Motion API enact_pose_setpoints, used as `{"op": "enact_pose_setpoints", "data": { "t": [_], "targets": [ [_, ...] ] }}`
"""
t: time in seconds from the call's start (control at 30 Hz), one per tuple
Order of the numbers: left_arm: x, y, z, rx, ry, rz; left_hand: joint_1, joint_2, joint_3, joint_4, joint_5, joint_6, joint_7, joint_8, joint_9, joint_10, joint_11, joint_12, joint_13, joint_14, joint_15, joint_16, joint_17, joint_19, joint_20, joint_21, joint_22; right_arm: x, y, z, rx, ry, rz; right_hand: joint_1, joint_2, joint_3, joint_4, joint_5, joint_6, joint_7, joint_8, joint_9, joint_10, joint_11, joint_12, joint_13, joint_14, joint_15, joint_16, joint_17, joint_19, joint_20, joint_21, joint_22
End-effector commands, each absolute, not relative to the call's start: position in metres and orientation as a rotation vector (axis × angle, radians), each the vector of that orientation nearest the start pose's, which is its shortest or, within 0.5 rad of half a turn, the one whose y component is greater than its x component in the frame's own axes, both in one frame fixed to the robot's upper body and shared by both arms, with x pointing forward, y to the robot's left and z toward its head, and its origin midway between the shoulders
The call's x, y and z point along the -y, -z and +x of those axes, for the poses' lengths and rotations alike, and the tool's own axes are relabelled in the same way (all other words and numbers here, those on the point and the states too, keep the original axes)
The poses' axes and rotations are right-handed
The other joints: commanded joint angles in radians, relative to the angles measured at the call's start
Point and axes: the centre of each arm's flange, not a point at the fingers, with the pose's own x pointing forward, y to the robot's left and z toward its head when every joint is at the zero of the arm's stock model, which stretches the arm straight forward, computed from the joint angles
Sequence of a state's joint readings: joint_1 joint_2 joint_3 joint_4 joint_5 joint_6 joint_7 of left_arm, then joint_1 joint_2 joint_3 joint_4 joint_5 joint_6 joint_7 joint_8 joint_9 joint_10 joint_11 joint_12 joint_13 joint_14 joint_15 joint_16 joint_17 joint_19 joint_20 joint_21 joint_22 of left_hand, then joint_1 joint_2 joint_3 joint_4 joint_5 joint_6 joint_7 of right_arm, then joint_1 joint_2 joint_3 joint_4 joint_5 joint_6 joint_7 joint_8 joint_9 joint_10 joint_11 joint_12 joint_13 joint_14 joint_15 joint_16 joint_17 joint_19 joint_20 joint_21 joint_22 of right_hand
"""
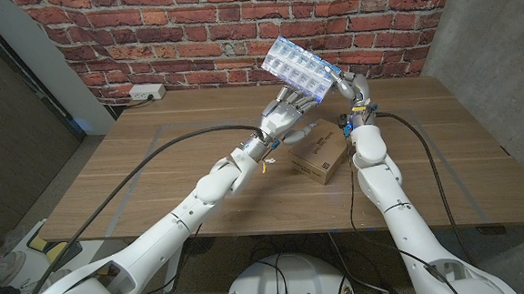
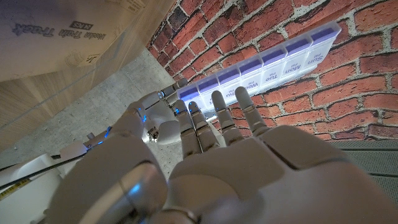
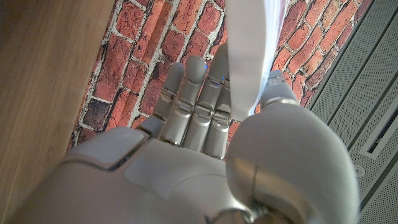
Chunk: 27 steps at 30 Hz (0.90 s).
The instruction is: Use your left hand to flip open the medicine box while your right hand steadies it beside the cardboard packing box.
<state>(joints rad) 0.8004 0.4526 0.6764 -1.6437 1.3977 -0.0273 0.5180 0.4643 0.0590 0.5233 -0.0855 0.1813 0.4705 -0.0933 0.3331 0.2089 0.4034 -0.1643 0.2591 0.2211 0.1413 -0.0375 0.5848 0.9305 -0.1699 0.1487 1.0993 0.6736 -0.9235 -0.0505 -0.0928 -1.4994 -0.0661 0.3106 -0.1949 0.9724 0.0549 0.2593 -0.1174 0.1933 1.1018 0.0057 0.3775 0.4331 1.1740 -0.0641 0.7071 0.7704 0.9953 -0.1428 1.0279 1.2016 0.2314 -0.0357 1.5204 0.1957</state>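
The medicine box (image 1: 301,67), a clear pill organiser with purple-labelled day lids, is held tilted in the air above the table's far middle. My right hand (image 1: 353,88) grips its right end; in the right wrist view the box's white edge (image 3: 245,56) sits between the thumb and fingers of that hand (image 3: 205,155). My left hand (image 1: 286,118) reaches up from below with fingers spread, its fingertips at the box's lower edge. In the left wrist view the left hand (image 2: 236,168) points at the row of lids (image 2: 267,62). The cardboard packing box (image 1: 322,154) lies on the table under both hands.
A brick wall stands behind the wooden table (image 1: 155,181). A white wall outlet (image 1: 147,92) sits at the back left. Black cables (image 1: 179,138) run over the tabletop along both arms. The right hand (image 2: 152,118) also appears in the left wrist view.
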Motion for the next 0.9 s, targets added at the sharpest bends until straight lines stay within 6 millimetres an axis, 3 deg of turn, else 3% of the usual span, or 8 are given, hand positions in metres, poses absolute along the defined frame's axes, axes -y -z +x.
{"op": "enact_pose_setpoints", "data": {
  "t": [0.03,0.4,0.57,0.83,0.9],
  "targets": [
    [-0.055,0.001,0.538,1.445,-0.359,1.685,0.003,-0.008,0.017,0.0,0.0,-0.008,-0.005,-0.006,-0.001,-0.003,-0.01,-0.008,0.002,0.002,-0.081,-0.003,0.0,-0.174,-0.008,0.011,-0.001,0.216,-0.036,0.596,0.907,0.102,-0.047,0.102,0.09,0.004,0.001,0.006,0.012,-0.002,-0.001,0.003,0.054,-0.046,-0.002,0.004,0.001,-0.082,-0.003,-0.004,0.006,-0.066,-0.003,-0.001],
    [-0.052,-0.002,0.534,1.422,-0.352,1.719,-0.008,-0.003,0.034,0.0,-0.002,-0.088,-0.015,-0.054,-0.007,-0.072,-0.005,-0.05,-0.002,-0.033,-0.072,-0.025,-0.004,-0.196,-0.008,0.014,-0.004,0.217,-0.033,0.59,0.922,0.099,-0.054,0.102,0.09,0.004,0.001,0.006,0.013,-0.002,-0.003,0.002,0.056,-0.045,-0.004,0.003,0.006,-0.081,0.002,0.003,0.005,-0.069,-0.006,-0.002],
    [-0.049,-0.002,0.535,1.384,-0.334,1.745,-0.021,-0.001,0.039,0.005,-0.004,-0.15,-0.01,-0.09,-0.01,-0.131,-0.013,-0.071,-0.006,-0.058,-0.059,-0.036,-0.002,-0.21,-0.002,0.015,-0.007,0.217,-0.033,0.586,0.93,0.1,-0.052,0.102,0.09,0.004,0.001,0.006,0.011,-0.003,-0.003,0.005,0.057,-0.046,-0.004,0.005,0.005,-0.082,0.002,0.002,0.004,-0.07,-0.007,-0.002],
    [-0.047,0.0,0.537,1.359,-0.323,1.784,-0.04,0.0,0.046,0.01,-0.005,-0.26,-0.015,-0.143,-0.017,-0.233,-0.014,-0.088,-0.02,-0.093,-0.042,-0.048,0.003,-0.224,-0.017,0.02,-0.011,0.216,-0.033,0.583,0.936,0.097,-0.056,0.103,0.089,0.004,0.0,0.006,0.014,-0.002,-0.005,0.004,0.056,-0.045,-0.005,0.007,0.006,-0.082,0.0,0.0,0.004,-0.07,-0.008,-0.002],
    [-0.047,0.001,0.536,1.36,-0.314,1.79,-0.043,0.001,0.048,0.009,-0.005,-0.289,-0.024,-0.15,-0.019,-0.267,-0.027,-0.09,-0.024,-0.102,-0.037,-0.051,0.005,-0.229,-0.02,0.021,-0.012,0.215,-0.033,0.583,0.934,0.095,-0.057,0.102,0.09,0.004,0.001,0.006,0.014,-0.002,-0.005,0.006,0.057,-0.046,-0.005,0.007,0.007,-0.082,0.001,0.0,0.004,-0.069,-0.009,-0.002]
  ]
}}
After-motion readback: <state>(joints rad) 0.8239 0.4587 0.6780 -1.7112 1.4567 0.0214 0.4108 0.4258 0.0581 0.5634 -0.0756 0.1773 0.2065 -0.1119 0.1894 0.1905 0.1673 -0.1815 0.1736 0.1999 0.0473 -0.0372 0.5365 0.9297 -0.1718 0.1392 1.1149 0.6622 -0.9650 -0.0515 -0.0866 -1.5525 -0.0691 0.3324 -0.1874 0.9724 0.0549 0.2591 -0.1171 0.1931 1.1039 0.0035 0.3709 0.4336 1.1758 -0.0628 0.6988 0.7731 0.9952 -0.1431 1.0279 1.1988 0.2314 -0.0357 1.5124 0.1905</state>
